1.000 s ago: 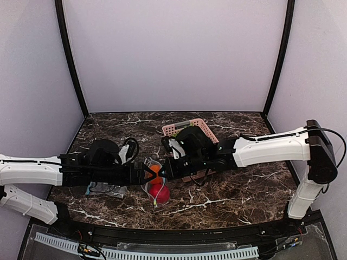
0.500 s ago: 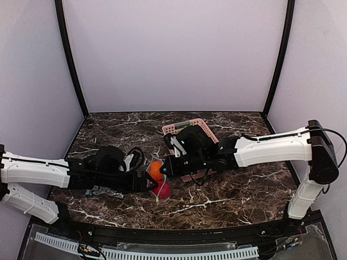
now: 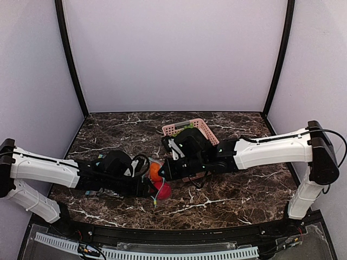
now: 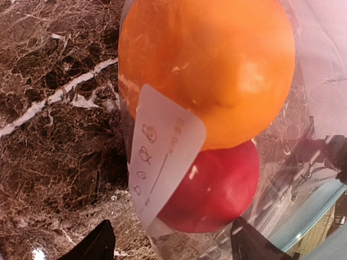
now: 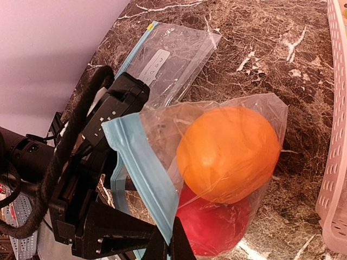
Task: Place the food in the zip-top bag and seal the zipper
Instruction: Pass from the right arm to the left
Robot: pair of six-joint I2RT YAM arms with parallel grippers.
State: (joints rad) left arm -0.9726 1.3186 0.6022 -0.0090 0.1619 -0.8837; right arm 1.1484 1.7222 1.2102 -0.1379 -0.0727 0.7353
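Observation:
A clear zip-top bag (image 5: 271, 116) hangs from my right gripper (image 5: 172, 244), which is shut on its light blue zipper (image 5: 143, 173). Inside sit the food pieces: a round orange fruit (image 5: 227, 154) above a red fruit (image 5: 214, 227). From the top I see the orange fruit (image 3: 155, 172) and red fruit (image 3: 161, 189) between the two arms. In the left wrist view the orange fruit (image 4: 206, 70), red fruit (image 4: 217, 189) and white label (image 4: 162, 157) fill the frame. My left gripper (image 4: 173, 246) is open, its fingertips (image 4: 100, 244) standing on either side of the bag's lower part.
A second clear bag (image 5: 162, 62) lies flat on the marble table (image 3: 227, 200) behind my left arm. A pink slatted basket (image 3: 201, 125) with something green in it stands just behind my right gripper; its wall (image 5: 336, 135) is close to the held bag.
My left arm has moved down beside the hanging bag, and its jaws have narrowed a little. The right gripper keeps its hold on the zipper.

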